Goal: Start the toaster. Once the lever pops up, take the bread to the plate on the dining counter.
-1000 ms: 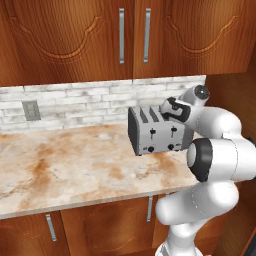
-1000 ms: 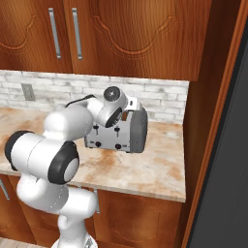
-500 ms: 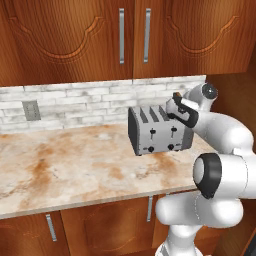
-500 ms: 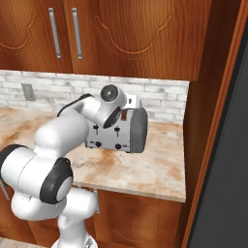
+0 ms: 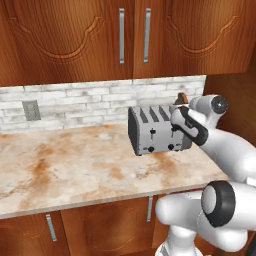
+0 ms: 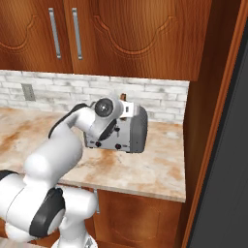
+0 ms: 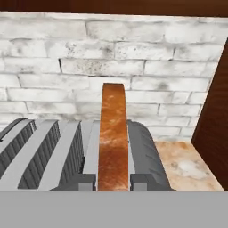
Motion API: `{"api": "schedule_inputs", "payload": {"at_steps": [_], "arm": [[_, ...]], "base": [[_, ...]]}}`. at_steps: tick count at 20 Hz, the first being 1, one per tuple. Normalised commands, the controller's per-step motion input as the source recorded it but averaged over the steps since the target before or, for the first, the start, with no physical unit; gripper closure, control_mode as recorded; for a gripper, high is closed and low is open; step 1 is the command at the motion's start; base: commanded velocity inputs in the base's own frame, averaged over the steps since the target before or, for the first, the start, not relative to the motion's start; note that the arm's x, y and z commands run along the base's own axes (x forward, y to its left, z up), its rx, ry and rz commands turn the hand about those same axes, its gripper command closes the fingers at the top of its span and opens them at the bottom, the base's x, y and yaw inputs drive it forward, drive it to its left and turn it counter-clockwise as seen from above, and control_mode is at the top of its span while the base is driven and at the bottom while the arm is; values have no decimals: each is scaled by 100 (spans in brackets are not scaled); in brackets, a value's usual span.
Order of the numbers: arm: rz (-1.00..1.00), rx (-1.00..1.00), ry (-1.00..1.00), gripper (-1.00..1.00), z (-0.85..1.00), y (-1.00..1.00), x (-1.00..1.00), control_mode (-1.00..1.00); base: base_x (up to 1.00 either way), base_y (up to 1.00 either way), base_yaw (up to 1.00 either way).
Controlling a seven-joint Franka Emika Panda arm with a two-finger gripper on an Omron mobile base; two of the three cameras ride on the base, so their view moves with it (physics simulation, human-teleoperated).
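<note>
The silver-grey toaster (image 5: 145,125) stands on the counter against the brick wall, its black levers and knobs facing the room. The bread (image 7: 113,133) stands edge-on out of the slot at the toaster's right end, brown crust toward the hand camera. My gripper (image 7: 113,182) is right above that end, shut on the bread with a fingertip (image 7: 87,181) on each face. From the base cameras the bread (image 5: 181,97) (image 6: 124,98) pokes up just past the hand (image 5: 179,108) (image 6: 123,109) over the toaster (image 6: 133,131). The plate and the dining counter are out of view.
The marbled beige counter (image 5: 75,165) stretches left of the toaster. A white brick backsplash with a wall outlet (image 5: 31,110) runs behind it. Wooden wall cabinets (image 5: 135,35) hang above, and a tall wood panel (image 6: 213,121) closes the counter's right end.
The arm's elbow has dropped and swung outward while the hand stayed at the toaster's right end. The toaster has not moved.
</note>
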Motion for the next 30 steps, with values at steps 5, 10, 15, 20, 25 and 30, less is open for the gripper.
{"api": "schedule_inputs", "payload": {"at_steps": [5,10,15,20,25,30], "arm": [[-1,0,1,100,42,0,-94,-100],[-1,0,11,100,32,0,-89,-100],[-1,0,15,100,12,8,-78,-100],[0,0,3,100,5,23,-48,-100],[0,1,3,100,20,34,-41,-100],[0,0,16,100,36,33,-50,-100]], "base": [[0,0,0],[0,0,0],[0,0,0],[0,0,0],[0,0,0],[0,0,0]]}}
